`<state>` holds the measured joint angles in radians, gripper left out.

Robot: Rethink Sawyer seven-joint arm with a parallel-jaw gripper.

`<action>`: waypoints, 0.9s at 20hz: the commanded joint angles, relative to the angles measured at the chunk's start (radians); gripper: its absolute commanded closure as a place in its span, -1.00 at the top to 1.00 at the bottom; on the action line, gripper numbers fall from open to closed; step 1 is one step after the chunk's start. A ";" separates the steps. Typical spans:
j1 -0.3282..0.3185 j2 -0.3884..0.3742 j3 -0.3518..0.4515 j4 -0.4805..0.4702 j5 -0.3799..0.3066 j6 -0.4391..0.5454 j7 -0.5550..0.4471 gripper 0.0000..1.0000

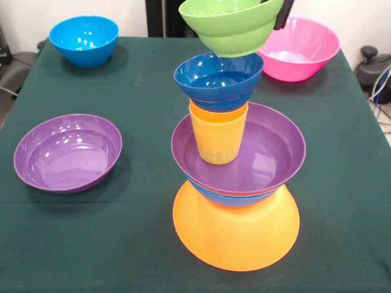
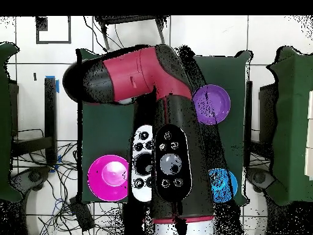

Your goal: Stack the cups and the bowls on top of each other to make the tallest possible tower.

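Note:
The tower stands at the front middle of the table. Its base is the yellow-orange bowl point(image 1: 236, 235), upside down. On it sit a bright blue bowl point(image 1: 235, 198), a purple bowl point(image 1: 269, 152), the yellow ribbed cup point(image 1: 218, 141) with an orange rim at its top, and the dark blue bowl point(image 1: 218, 76). The green bowl point(image 1: 232, 24) hangs tilted just above the dark blue bowl, apart from it. My gripper point(image 1: 280, 18) grips the green bowl's right rim at the top edge. In the overhead view my arm point(image 2: 165, 122) hides the tower and gripper.
A second purple bowl point(image 1: 67, 152) point(image 2: 211, 104) lies at the left. A second bright blue bowl point(image 1: 84, 39) point(image 2: 221, 183) is at the far left corner. The pink bowl point(image 1: 299, 47) point(image 2: 108, 177) is at the far right, well behind and below the green bowl.

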<state>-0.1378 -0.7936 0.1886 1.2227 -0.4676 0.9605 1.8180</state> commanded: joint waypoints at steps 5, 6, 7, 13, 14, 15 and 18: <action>0.067 0.090 -0.119 -0.059 -0.081 0.112 0.133 -1.00; 0.073 0.091 -0.129 -0.058 -0.080 0.106 0.136 -1.00; 0.079 0.093 -0.139 -0.058 -0.079 0.100 0.139 -1.00; 0.094 0.117 -0.154 -0.031 -0.026 0.020 0.169 -1.00; 0.095 0.122 -0.152 -0.027 -0.015 0.010 0.173 -1.00; 0.099 0.127 -0.153 -0.025 -0.007 0.001 0.179 -1.00; 0.105 0.134 -0.155 -0.008 0.020 -0.015 0.196 -1.00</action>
<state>-0.0560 -0.7174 0.0256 1.1688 -0.4626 0.9907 1.8219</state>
